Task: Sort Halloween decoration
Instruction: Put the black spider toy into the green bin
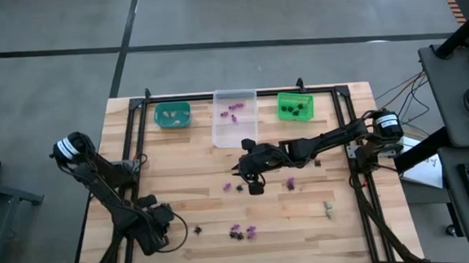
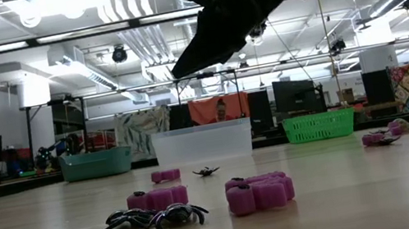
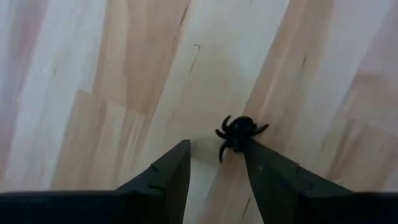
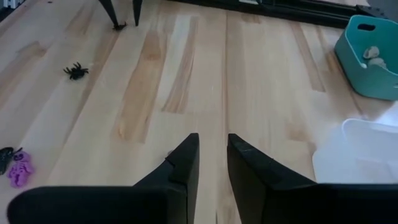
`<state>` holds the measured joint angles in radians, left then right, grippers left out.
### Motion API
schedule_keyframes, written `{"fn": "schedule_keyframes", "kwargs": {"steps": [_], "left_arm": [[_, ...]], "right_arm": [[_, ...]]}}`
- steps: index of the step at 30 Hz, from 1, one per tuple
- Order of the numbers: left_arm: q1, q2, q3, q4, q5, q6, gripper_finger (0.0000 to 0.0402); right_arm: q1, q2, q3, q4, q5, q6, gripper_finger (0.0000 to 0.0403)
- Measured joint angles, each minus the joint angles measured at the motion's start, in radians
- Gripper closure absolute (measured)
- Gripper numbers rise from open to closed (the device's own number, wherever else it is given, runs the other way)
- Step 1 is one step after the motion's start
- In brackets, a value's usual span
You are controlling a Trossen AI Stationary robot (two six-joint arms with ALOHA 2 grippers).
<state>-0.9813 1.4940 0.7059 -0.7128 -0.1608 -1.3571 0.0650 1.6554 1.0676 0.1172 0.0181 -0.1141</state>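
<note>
Our left gripper (image 3: 214, 171) stands parted over a black spider (image 3: 239, 132) (touching one finger), lined up to pinch; right gripper (image 4: 212, 155) narrow, holding nothing

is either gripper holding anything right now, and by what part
Nothing is held. The left gripper is open, a black spider touching one fingertip on the table. The right gripper has nothing between its fingers.
</note>
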Motion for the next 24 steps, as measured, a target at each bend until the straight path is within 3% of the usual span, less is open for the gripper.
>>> {"fn": "schedule_keyframes", "kwargs": {"steps": [7,15,19,24], "left_arm": [[0.0,0.0,-0.003,0.021,0.001,-0.004,0.0303],[-0.001,0.002,0.004,0.018,0.008,-0.004,0.039],[-0.002,0.002,0.006,0.014,-0.014,-0.003,0.0397],[0.0,-0.004,0.033,-0.01,-0.12,-0.001,0.0401]], "right_arm": [[0.0,0.0,-0.003,-0.008,0.0,-0.009,0.0333],[0.0,0.0,-0.003,-0.008,0.0,0.001,0.0337],[0.0,0.0,-0.003,-0.009,0.0,0.009,0.0333],[0.001,0.0,-0.003,-0.021,0.0,0.01,0.0335]]}}
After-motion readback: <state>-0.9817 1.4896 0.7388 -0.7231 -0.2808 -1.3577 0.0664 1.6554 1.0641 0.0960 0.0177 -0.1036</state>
